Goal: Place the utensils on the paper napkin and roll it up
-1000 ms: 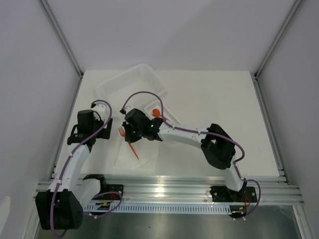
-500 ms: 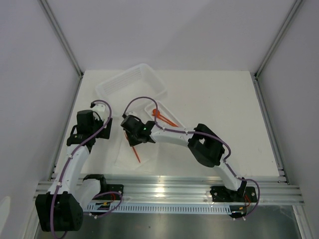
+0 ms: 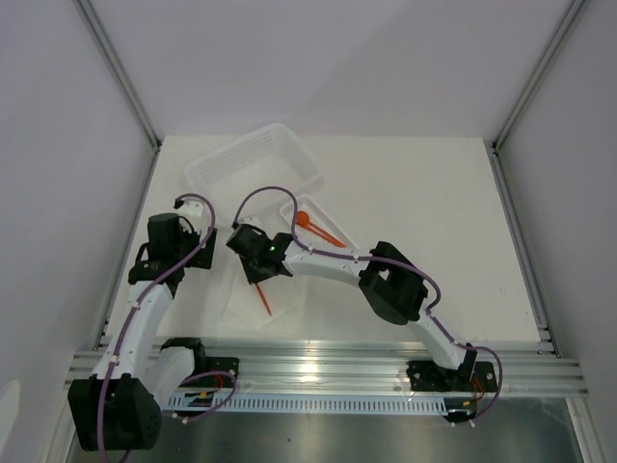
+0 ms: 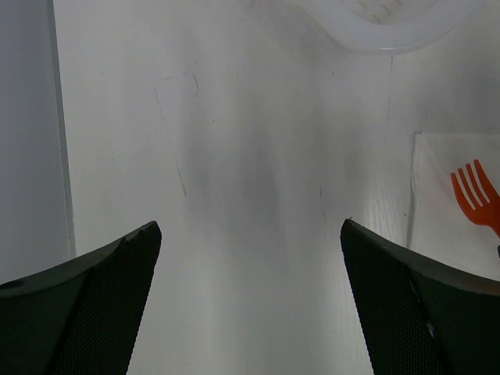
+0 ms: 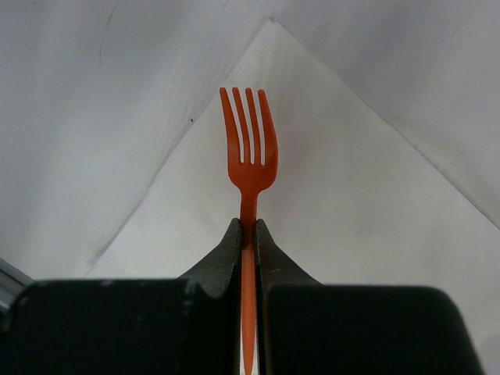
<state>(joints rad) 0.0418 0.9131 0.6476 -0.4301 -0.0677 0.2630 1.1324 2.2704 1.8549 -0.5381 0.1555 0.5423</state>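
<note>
My right gripper [image 5: 248, 228] is shut on the slim handle of an orange fork [image 5: 248, 148], tines pointing away from the wrist over the white paper napkin [image 5: 328, 195]. In the top view the right gripper [image 3: 254, 262] hangs over the napkin's [image 3: 284, 307] far left part, and the fork's handle [image 3: 263, 300] sticks out toward the near edge. Two more orange utensils, a spoon [image 3: 303, 219] and a slim piece [image 3: 326, 234], lie in the small white tray [image 3: 289, 206]. My left gripper [image 4: 248, 230] is open over bare table, left of the napkin [image 4: 445, 211], and it holds nothing.
A large translucent basket [image 3: 253, 162] stands at the back left, just behind the small tray; its rim [image 4: 383, 27] shows at the top of the left wrist view. The left arm [image 3: 174, 246] sits close to the table's left edge, and white walls enclose the table.
The right arm has moved down, lowering the fork over the napkin. The left gripper has stayed still and open.
</note>
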